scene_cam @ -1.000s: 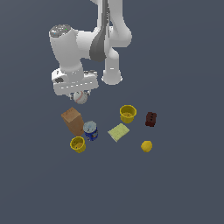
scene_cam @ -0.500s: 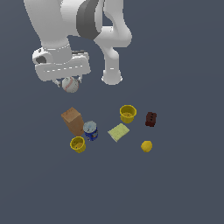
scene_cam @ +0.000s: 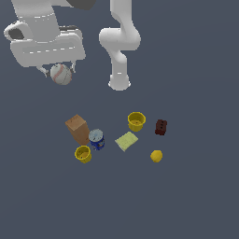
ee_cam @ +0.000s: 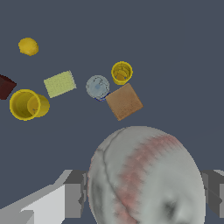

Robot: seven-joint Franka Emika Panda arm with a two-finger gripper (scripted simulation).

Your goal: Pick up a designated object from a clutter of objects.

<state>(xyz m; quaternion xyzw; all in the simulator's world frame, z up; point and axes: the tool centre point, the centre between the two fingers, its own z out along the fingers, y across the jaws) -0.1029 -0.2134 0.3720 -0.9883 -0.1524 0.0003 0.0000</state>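
Your gripper point(scene_cam: 60, 72) is clamped on the white baseball point(scene_cam: 61, 73). In the wrist view the ball point(ee_cam: 146, 177) fills the lower middle of the picture, with a grey finger point(ee_cam: 74, 192) pressed on one side and another on the other side. You can see the red stitches on it. The ball hangs high up in the air, far from the floor and well apart from the other things.

Down on the floor sits the rest of the pile. The brown box point(scene_cam: 77, 129) stands just beside the blue can point(scene_cam: 96, 139). A yellow cup point(scene_cam: 83, 154) sits near both of them. The flat yellow-green pad point(scene_cam: 126, 141) lies between the can and the yellow lemon point(scene_cam: 156, 156). A second yellow cup point(scene_cam: 136, 121) stands near the pad, and the dark red block point(scene_cam: 160, 127) is close to that cup, toward the exterior view's right.

The white base of your arm point(scene_cam: 119, 83) stands on the floor behind the pile.
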